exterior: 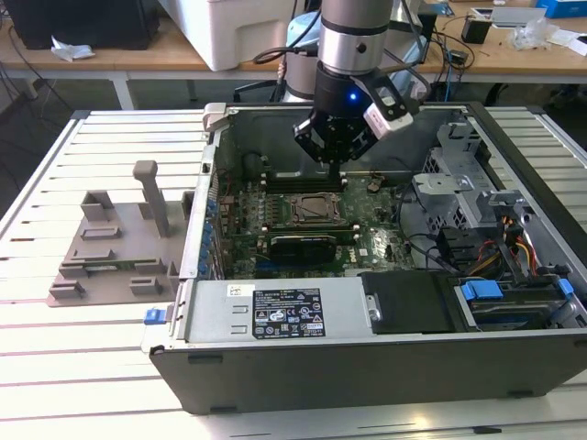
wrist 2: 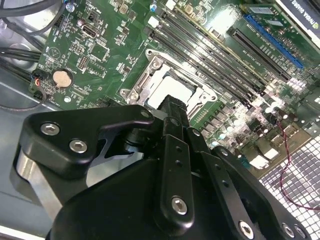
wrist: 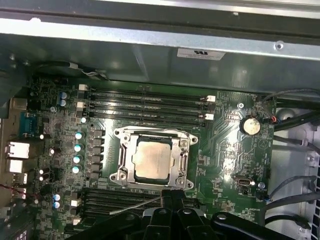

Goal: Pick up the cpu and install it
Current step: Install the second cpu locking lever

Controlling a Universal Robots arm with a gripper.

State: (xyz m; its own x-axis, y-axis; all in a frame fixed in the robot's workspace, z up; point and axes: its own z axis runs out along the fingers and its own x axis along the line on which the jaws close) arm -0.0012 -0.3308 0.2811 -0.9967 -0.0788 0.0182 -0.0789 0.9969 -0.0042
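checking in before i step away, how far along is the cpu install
The cpu already lies flat inside the motherboard socket, so the placing looks done. The gripper hangs above the socket inside the open computer case, holding nothing that can be seen. Whether the chip is fully seated can't be told. The grey tray on the exterior view's left sits outside the case.

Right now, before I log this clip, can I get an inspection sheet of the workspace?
Surface: slatted white metal table carrying an open grey computer case.
Job's things: silvery square cpu lying inside the metal-framed motherboard socket.
Clutter: grey plastic tray on the exterior view's left.
Hand: black hand poised above the socket, holding nothing visible.
Cables: black bundles beside the green motherboard.
Surroundings: wooden benches behind.
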